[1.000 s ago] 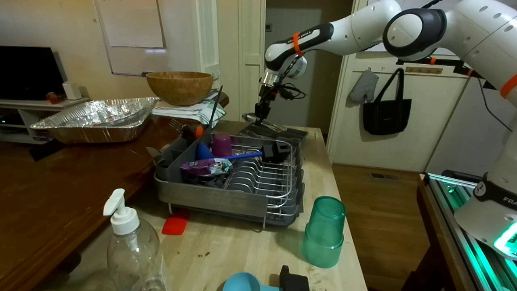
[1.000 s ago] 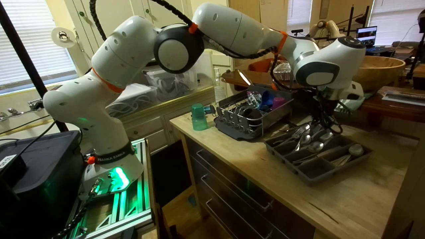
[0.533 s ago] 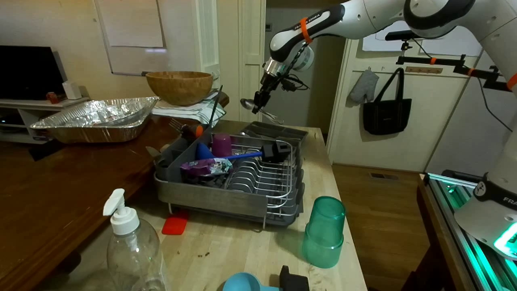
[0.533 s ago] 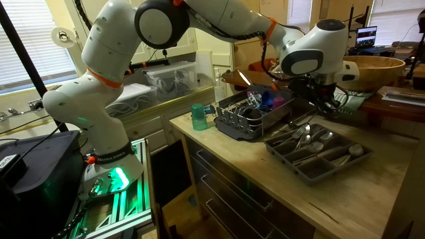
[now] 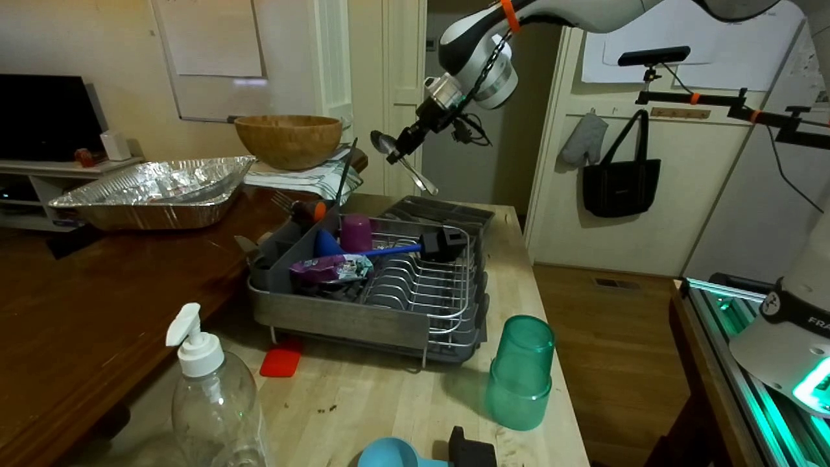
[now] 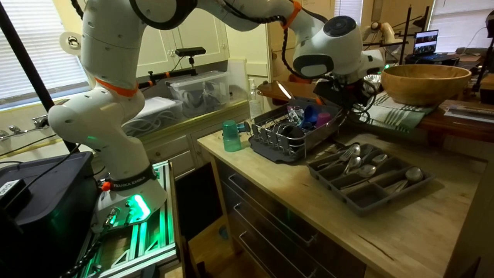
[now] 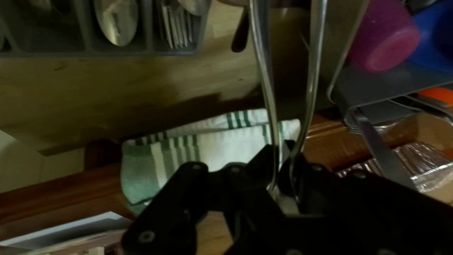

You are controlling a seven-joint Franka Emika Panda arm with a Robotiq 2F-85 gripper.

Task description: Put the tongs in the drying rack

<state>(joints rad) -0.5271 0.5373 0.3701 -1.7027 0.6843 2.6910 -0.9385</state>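
The soap bottle [image 5: 214, 399] is almost at my elbow in an exterior view, facing along the counter [image 5: 369, 399] toward the bag [image 5: 620, 176]. From near the robot [image 6: 115, 69], in an exterior view, I look slantwise the opposite way, nearer the tray [image 6: 361, 208]. Both share the rack [image 5: 343, 320]. The wrist view peers down, right over the gripper [image 7: 284, 156].

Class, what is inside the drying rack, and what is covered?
The drying rack holds a purple cup, crinkled packet, blue-handled utensil and black object. The packet partly covers dark shapes beneath, too unclear to name.
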